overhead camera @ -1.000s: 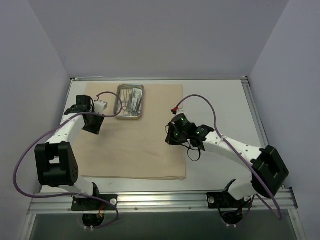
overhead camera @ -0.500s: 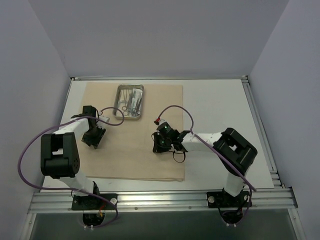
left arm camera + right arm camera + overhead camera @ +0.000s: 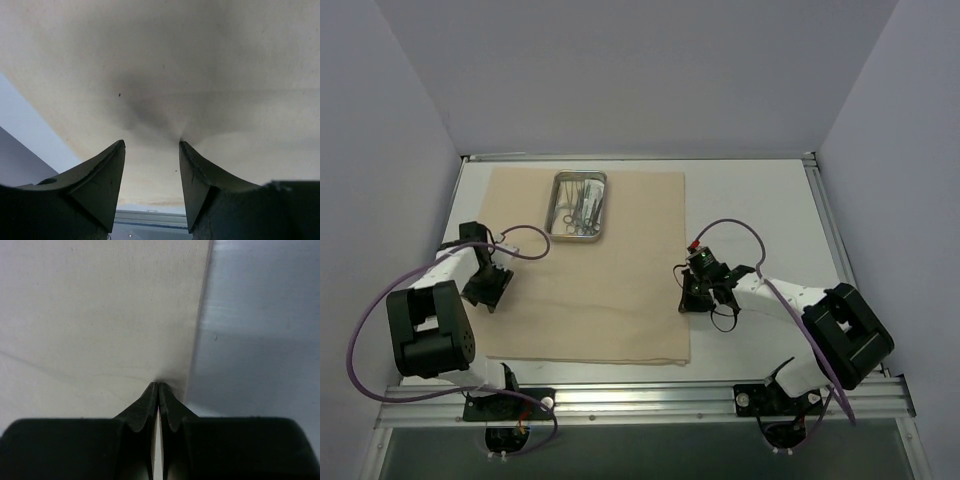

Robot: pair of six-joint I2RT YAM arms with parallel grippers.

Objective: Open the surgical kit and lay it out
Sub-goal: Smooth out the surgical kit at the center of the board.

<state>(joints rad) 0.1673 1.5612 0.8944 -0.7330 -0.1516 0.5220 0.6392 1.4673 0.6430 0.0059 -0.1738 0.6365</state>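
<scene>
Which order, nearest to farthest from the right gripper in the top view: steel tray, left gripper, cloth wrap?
1. The cloth wrap, its right edge at the right gripper.
2. The steel tray, at the far edge of the cloth.
3. The left gripper, at the cloth's left edge.

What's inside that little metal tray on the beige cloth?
Thin metal instruments lie bunched together in the steel tray. Anything beneath them is covered, and they're too small here to tell apart.
</scene>
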